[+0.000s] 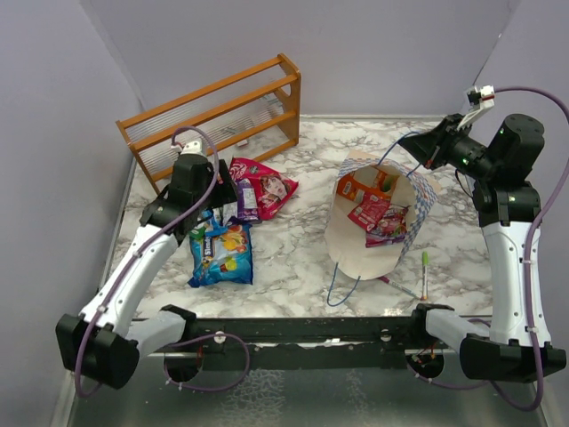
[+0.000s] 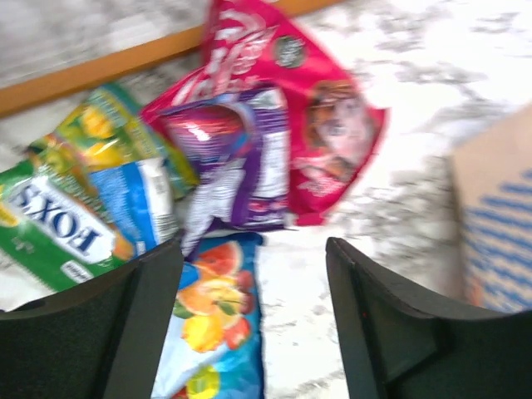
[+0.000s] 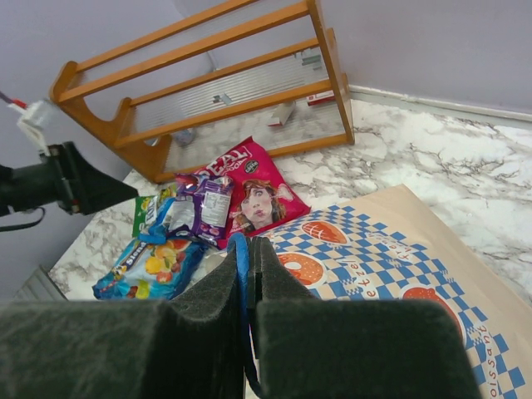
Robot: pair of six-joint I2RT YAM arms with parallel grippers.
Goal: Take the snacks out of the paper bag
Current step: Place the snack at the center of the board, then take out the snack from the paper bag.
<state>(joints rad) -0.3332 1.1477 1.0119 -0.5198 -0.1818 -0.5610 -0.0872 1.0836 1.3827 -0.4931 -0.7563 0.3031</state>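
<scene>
Snacks (image 2: 241, 166), glossy foil, beneath parted left fingers (image 2: 133, 324); right fingers (image 3: 208, 291) clamp blue cord (image 3: 239, 258) of paper bag (image 1: 364, 249).

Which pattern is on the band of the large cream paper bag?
The band has blue-and-white checks with orange-red round emblems; clearest in the right wrist view.

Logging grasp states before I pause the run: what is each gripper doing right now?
Left gripper: open, holding nothing.
Right gripper: shut on the blue cord handle of the paper bag.
</scene>
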